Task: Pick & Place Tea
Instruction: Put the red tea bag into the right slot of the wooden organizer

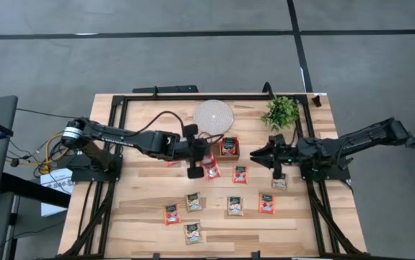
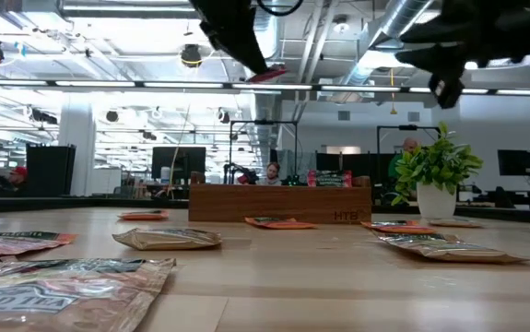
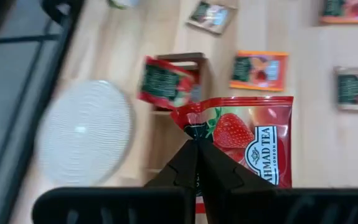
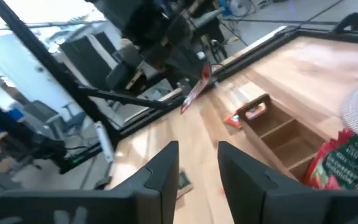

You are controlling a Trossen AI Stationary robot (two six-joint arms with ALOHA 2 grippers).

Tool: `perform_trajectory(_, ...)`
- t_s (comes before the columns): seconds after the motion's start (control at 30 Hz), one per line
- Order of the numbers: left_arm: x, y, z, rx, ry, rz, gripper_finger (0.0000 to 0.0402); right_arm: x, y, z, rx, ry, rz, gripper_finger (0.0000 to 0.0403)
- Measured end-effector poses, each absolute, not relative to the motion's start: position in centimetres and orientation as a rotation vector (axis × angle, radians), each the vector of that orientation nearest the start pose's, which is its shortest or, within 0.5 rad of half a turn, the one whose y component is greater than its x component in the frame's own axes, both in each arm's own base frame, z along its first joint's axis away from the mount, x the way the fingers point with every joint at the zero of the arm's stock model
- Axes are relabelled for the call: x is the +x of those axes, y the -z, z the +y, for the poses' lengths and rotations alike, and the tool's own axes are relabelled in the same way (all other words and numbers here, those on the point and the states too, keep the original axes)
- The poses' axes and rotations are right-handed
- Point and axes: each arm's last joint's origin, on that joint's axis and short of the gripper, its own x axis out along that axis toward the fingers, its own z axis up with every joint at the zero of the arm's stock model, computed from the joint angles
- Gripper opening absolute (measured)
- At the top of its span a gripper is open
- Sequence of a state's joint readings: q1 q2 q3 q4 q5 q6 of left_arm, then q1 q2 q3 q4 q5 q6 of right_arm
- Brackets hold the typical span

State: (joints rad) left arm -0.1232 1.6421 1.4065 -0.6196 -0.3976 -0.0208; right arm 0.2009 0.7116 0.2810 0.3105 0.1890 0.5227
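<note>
left gripper [image 3: 197, 144]: jaws clenched on red tea sachet [image 3: 244, 140], held above tray [image 1: 224, 148] | right gripper [image 4: 197, 163]: jaws parted, nothing held

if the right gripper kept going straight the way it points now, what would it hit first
Probably the wooden tray. The right gripper is open and empty, pointing across the table at the tray, with the left gripper's red sachet hanging beyond it. It looks angled slightly down, so bare tabletop might come first; depth is unclear.

At frame bottom the right hand [image 4: 196, 168] stands parted. At centre, the left hand [image 4: 194, 74] dangles a red sachet [image 4: 194, 93] over the wooden tray [image 4: 278, 134].
</note>
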Motion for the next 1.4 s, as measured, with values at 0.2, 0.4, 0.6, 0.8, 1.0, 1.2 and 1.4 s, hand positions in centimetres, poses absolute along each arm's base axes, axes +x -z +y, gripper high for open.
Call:
perform_trajectory(0.2, 36.4, -30.2, -2.9, 0.316, -0.291, 0.782, 0.0, 18.9, -23.3, 2.4, 0.397, 0.059, 0.146, 0.0147)
perform_trajectory(0.4, 37.0, -29.9, -2.8, 0.38, -0.342, 0.767, 0.0, 22.1, -24.8, 1.4, 0.326, 0.132, 0.202, 0.0188)
perform_trajectory(0.6, 37.2, -30.1, -2.7, 0.418, -0.377, 0.744, 0.0, 24.9, -25.1, 0.6, 0.297, 0.151, 0.265, 0.02)
perform_trajectory(0.8, 37.2, -30.1, -2.7, 0.446, -0.38, 0.749, 0.0, 27.2, -25.9, -0.2, 0.266, 0.162, 0.271, 0.0196)
perform_trajectory(1.0, 37.2, -30.1, -2.8, 0.446, -0.38, 0.747, 0.0, 28.4, -26.5, -1.0, 0.28, 0.136, 0.27, 0.019)
perform_trajectory(1.2, 37.2, -30.2, -2.7, 0.473, -0.391, 0.75, 0.0, 29.1, -25.9, -1.3, 0.321, 0.11, 0.317, 0.0189)
perform_trajectory(1.4, 37.2, -30.2, -2.7, 0.47, -0.392, 0.743, 0.0, 29.1, -25.8, -1.4, 0.326, 0.116, 0.328, 0.0172)
